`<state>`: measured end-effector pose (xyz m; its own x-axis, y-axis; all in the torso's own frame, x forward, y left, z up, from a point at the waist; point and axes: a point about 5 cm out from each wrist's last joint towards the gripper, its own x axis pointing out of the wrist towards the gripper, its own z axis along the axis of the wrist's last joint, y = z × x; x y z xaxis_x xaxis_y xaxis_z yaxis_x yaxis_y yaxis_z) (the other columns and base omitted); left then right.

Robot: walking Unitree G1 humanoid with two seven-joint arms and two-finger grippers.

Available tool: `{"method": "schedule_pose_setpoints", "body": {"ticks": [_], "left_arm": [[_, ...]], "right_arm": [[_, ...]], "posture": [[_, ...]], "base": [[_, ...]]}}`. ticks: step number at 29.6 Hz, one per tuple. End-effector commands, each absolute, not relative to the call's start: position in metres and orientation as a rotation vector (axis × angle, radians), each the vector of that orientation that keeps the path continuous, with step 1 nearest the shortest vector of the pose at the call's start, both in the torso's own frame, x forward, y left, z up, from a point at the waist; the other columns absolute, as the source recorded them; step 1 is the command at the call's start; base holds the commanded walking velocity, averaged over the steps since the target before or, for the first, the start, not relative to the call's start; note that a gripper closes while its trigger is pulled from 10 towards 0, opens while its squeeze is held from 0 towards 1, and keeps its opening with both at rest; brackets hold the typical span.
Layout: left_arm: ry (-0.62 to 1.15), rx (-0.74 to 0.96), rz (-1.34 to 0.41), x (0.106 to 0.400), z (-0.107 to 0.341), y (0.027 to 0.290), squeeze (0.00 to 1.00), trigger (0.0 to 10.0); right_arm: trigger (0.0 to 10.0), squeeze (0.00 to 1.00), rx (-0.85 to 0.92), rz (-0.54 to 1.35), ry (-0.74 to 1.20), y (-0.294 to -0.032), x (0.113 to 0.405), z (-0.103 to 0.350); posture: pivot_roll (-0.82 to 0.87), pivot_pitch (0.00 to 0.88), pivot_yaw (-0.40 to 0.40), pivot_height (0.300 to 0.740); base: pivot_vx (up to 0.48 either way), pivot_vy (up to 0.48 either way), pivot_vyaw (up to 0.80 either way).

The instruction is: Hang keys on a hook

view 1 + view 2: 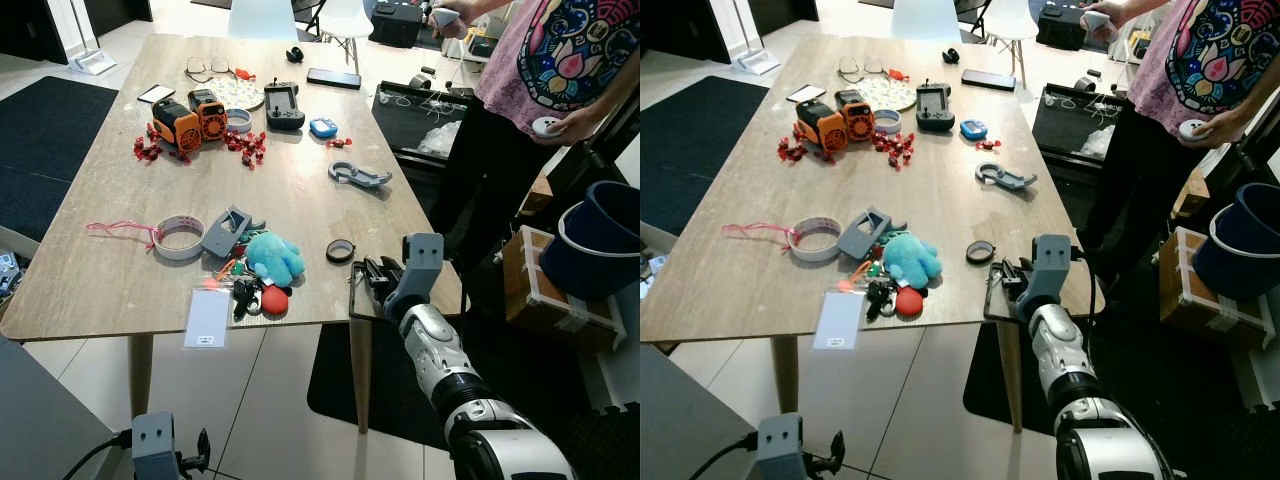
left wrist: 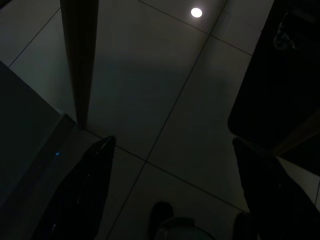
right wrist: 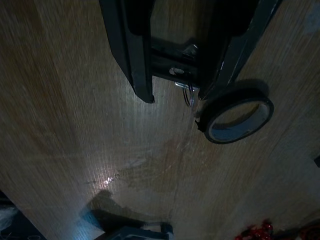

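Note:
My right gripper (image 1: 363, 276) rests low over the table's front right corner. In the right wrist view its black fingers (image 3: 141, 75) grip a dark piece with a metal key ring (image 3: 188, 94) hanging from it. A grey hook (image 1: 358, 176) lies flat on the table further back. Another bunch of keys and tags (image 1: 245, 293) lies by a red disc near the front edge. My left gripper (image 2: 170, 185) hangs open over the tiled floor beside a table leg (image 2: 79, 60).
A black tape ring (image 1: 340, 251) lies just left of the right gripper. A teal plush (image 1: 274, 255), a grey part (image 1: 228, 232) and a white tape roll (image 1: 180, 237) sit near the front. A person (image 1: 560, 60) stands at the right, by a blue bucket (image 1: 600, 240).

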<state>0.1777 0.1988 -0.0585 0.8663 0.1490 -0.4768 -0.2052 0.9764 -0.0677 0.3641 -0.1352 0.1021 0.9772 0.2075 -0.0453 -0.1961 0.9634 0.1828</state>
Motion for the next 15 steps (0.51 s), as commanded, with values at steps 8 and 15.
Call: {"method": "schedule_pose_setpoints", "body": {"ticks": [8,15], "left_arm": [[0.517,-0.125,0.182,0.1719,-0.0625,0.1966,0.0,10.0],[0.518,-0.123,0.181,0.1723,-0.0624,0.1969,0.0,10.0]], "right_arm": [[0.3,0.0,0.18,0.187,0.076,-0.1401,0.3625,0.098],[0.0,0.0,0.187,0.182,0.075,-0.1413,0.3624,0.0975]], "posture": [[0.06,0.127,-0.079,0.74],[0.06,0.127,-0.079,0.74]], "base": [[0.0,0.0,0.0],[0.0,0.0,0.0]]}}
